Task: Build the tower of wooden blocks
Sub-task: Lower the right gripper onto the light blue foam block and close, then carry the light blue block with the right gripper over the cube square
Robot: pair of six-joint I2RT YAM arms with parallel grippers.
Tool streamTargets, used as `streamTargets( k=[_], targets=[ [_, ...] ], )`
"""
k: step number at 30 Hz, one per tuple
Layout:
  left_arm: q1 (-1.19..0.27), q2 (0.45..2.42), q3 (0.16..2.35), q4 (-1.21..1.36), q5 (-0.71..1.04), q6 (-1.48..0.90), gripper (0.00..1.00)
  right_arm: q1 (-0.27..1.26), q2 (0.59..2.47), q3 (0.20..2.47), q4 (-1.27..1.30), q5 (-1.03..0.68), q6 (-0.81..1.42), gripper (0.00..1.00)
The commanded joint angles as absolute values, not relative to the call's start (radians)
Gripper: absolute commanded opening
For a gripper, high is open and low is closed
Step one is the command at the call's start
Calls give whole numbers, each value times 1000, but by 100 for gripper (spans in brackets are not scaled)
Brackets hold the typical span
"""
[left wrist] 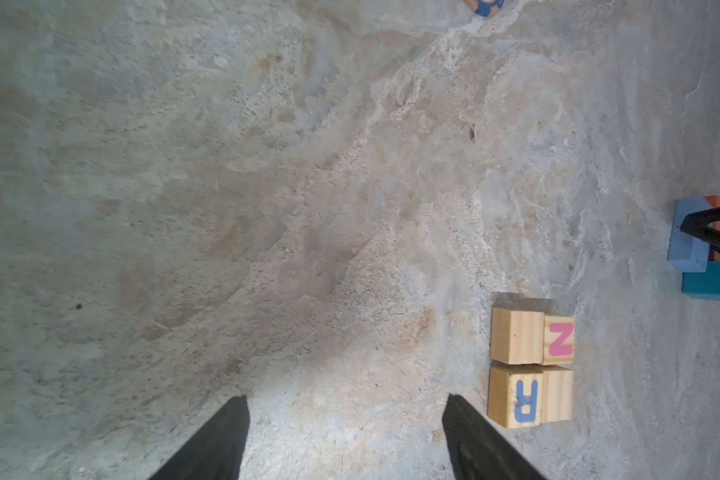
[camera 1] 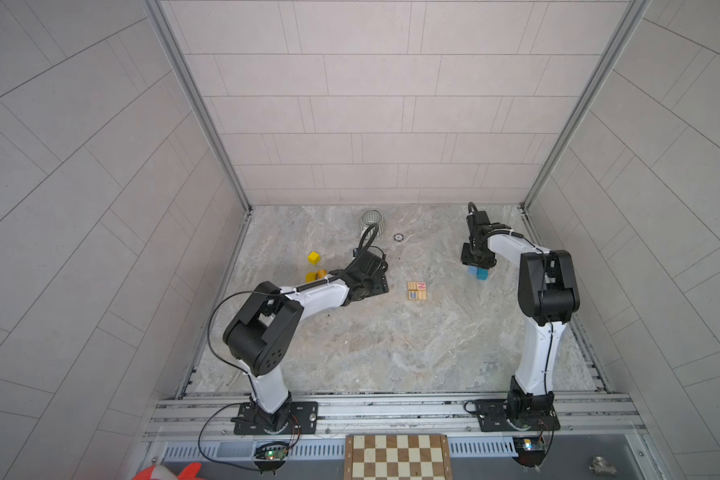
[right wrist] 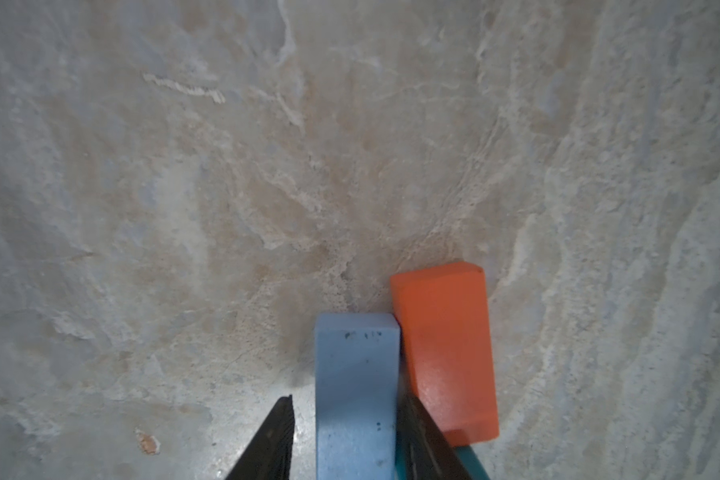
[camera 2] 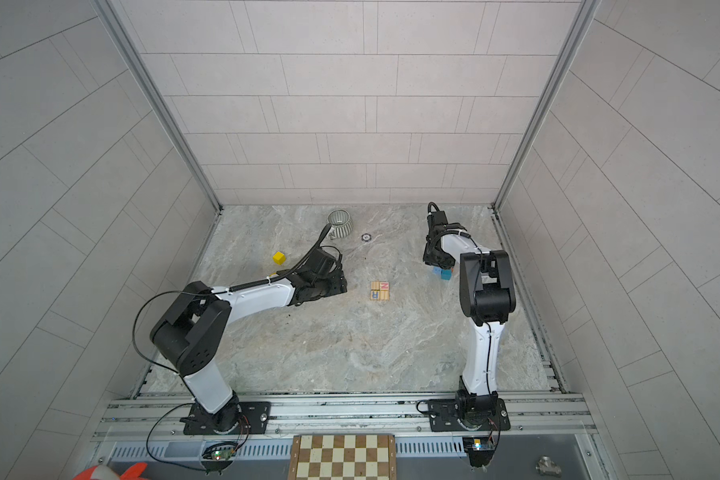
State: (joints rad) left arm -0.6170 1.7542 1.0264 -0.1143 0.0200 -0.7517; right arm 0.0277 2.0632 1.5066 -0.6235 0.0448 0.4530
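Several natural-wood letter cubes [camera 1: 417, 291] [camera 2: 380, 291] sit packed in a square at mid-table; N and R show in the left wrist view [left wrist: 531, 368]. My left gripper [left wrist: 346, 399] is open just beside them, holding nothing. At the far right lie a light blue block [right wrist: 356, 395], an orange-red block [right wrist: 445, 345] and a teal block [camera 1: 482, 274] together. My right gripper [right wrist: 348, 397] straddles the light blue block: one finger lies against it, the other stands a small gap away. A yellow cube [camera 1: 314, 257] and yellow and orange pieces [camera 1: 316, 275] lie at the left.
A grey ribbed cup [camera 1: 371, 219] stands at the back, partly behind the left arm's cable. A small round disc [camera 1: 398, 237] lies near it. A chessboard [camera 1: 398, 457] sits below the front rail. Tiled walls close in the table on three sides.
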Motion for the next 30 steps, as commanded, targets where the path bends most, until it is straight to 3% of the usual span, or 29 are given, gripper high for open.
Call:
streamTargets(
  k=[1,17,30],
  targets=[
    [-607,1758,1015,-94,26,-755,80,23,2093,1517,-637,40,459,40],
    [-600,1740,1003,-105,27,-755,80,33,2058,1506,-643,26,461,21],
    [-602,1582,927,-167,-3,-751,80,172,1830,1379,-675,7,494,18]
  ],
)
